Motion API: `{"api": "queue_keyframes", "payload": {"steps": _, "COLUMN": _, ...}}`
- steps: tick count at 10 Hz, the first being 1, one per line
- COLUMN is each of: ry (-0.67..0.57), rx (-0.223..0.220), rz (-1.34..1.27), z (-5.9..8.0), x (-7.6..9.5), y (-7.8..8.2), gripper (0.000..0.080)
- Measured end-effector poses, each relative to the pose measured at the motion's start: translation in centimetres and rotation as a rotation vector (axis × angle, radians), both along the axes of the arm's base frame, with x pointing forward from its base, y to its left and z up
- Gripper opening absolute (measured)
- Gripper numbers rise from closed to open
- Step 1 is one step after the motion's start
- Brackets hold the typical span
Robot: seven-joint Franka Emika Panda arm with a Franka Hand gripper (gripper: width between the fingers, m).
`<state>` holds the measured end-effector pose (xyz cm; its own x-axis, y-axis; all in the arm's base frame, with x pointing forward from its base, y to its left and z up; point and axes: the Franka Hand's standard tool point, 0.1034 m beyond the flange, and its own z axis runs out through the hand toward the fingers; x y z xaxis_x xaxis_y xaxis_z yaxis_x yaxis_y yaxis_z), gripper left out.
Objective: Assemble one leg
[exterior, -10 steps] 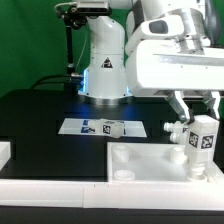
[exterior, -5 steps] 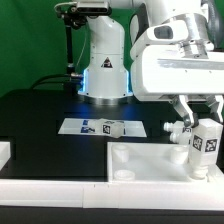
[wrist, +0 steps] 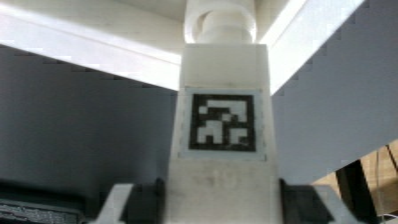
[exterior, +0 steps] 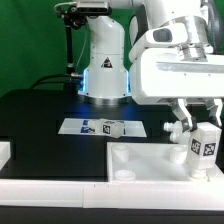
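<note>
My gripper (exterior: pixel 204 122) is shut on a white leg (exterior: pixel 205 147) with a black-and-white tag. It holds the leg upright over the right part of the large white tray (exterior: pixel 140 163); the leg's lower end is at or just above the tray's surface. In the wrist view the leg (wrist: pixel 224 120) fills the middle, its tag facing the camera, with my fingers (wrist: pixel 134 200) pressed on both its sides. Two short white fittings show at the height of my fingers, on the exterior view's left of the held leg. Another leg (exterior: pixel 110 128) lies on the marker board (exterior: pixel 85 127).
The robot's white base (exterior: pixel 103 70) stands at the back on the black table. A white part (exterior: pixel 5 152) sits at the exterior view's left edge. A raised round boss (exterior: pixel 121 156) stands in the tray's near left corner.
My gripper and the held leg have shifted a little toward the exterior view's right and slightly down. The other parts have not moved.
</note>
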<state>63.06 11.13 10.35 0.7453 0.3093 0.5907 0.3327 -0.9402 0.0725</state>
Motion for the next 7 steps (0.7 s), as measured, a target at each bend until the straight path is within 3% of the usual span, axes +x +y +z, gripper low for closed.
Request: {"api": "queue_keyframes", "payload": {"steps": 7, "ry": -0.009, "rx": -0.001, "rz": 0.001, "z": -0.74, "x": -0.13, "y": -0.18, "gripper": 0.0291}}
